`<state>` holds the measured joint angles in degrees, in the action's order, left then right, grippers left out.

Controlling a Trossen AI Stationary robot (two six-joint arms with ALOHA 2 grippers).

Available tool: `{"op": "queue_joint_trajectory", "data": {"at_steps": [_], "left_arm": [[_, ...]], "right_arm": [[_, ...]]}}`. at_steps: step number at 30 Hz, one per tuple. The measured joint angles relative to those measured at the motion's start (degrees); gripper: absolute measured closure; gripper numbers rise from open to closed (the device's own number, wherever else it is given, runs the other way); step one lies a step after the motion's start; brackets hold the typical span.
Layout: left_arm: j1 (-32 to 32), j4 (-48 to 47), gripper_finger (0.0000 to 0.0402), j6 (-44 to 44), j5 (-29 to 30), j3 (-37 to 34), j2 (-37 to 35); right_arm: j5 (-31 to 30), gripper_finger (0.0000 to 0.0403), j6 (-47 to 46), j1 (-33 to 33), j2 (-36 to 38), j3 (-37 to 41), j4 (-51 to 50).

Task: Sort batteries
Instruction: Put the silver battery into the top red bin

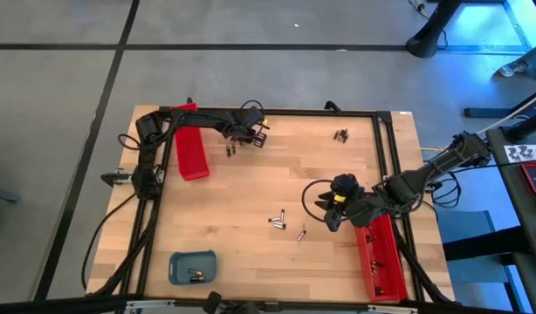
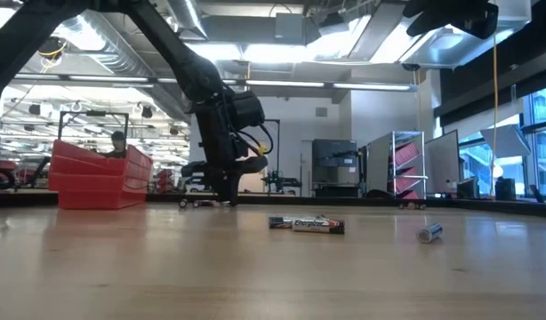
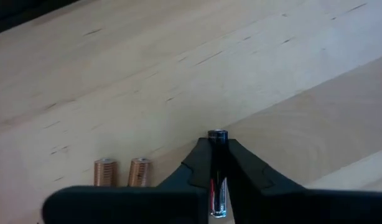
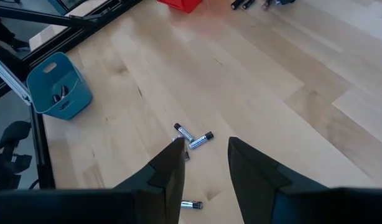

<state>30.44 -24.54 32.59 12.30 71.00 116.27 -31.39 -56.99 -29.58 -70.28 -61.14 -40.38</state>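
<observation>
Blue tray (image 1: 192,266) near-left on bench (image 1: 277,174) with batteries inside, loose batteries (image 1: 279,219) mid-bench, right tool (image 1: 332,212) just beside them, fingers parted, holding nothing, far left tool (image 1: 255,133) clamped on one battery (image 3: 217,171), two coppery batteries (image 3: 122,172) beside, red tray (image 1: 191,153) far-left

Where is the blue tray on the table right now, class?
In the high view the blue tray sits near the table's front edge on the left side, below the left red tray, with batteries inside it.
</observation>
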Motion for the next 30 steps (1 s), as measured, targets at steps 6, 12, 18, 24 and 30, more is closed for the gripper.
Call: {"op": "queue_joint_trajectory", "data": {"at_steps": [6,12,18,24,30], "left_arm": [[0.05,1.14,0.0382,-0.16,-0.81,-0.13,-0.38],[0.04,1.64,0.0386,-3.87,-1.58,-0.37,-2.48],[-0.54,2.95,0.0387,-10.70,-2.86,-0.19,-7.83],[-3.49,-0.62,0.0388,-21.44,-1.00,1.64,-16.17],[-9.33,-14.03,0.0388,-30.41,2.53,6.88,-26.63]], "right_arm": [[0.58,0.0279,-0.18,0.00,0.00,0.00,0.00],[0.58,0.0279,-0.18,0.00,0.00,0.00,-0.02],[0.58,0.0279,-0.18,0.00,0.00,0.00,-0.02],[0.51,0.0279,-0.15,0.00,0.00,0.00,-0.02],[-1.59,0.0279,0.45,-0.02,0.00,0.02,0.01]]}}
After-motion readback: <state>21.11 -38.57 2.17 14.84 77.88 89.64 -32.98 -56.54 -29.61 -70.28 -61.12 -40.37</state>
